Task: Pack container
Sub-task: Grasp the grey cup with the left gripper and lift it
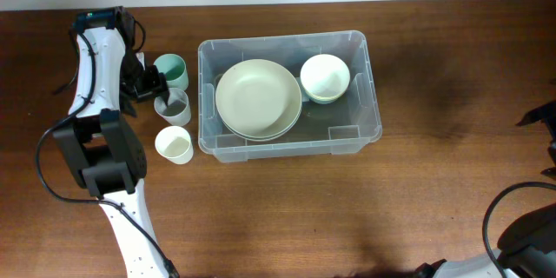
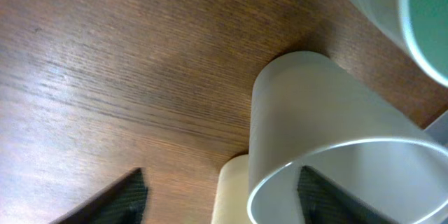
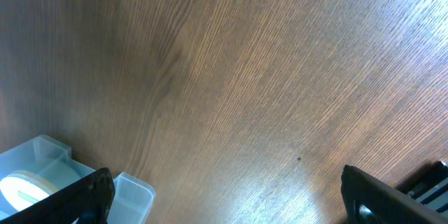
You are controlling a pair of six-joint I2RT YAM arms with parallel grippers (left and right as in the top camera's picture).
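Observation:
The container (image 1: pixel 375 95), a large clear plastic bin, stands mid-table. It holds a wide pale green bowl (image 1: pixel 259 98) and a small white bowl (image 1: pixel 325 77). Its corner shows in the right wrist view (image 3: pixel 38 159). Three cups stand left of it: a green cup (image 1: pixel 172 70), a grey cup (image 1: pixel 173 106) and a cream cup (image 1: pixel 174 145). My left gripper (image 1: pixel 149 85) is open at the grey cup (image 2: pixel 315 105). In the left wrist view (image 2: pixel 220 182) one finger is inside the cup and one outside. My right gripper (image 3: pixel 225 182) is open and empty over bare table.
The green cup (image 2: pixel 392 7) and cream cup (image 2: pixel 231 192) stand close on either side of the grey cup. The right arm (image 1: pixel 543 122) sits at the table's far right edge. Brown wood table (image 1: pixel 434 191) stretches right of and in front of the container.

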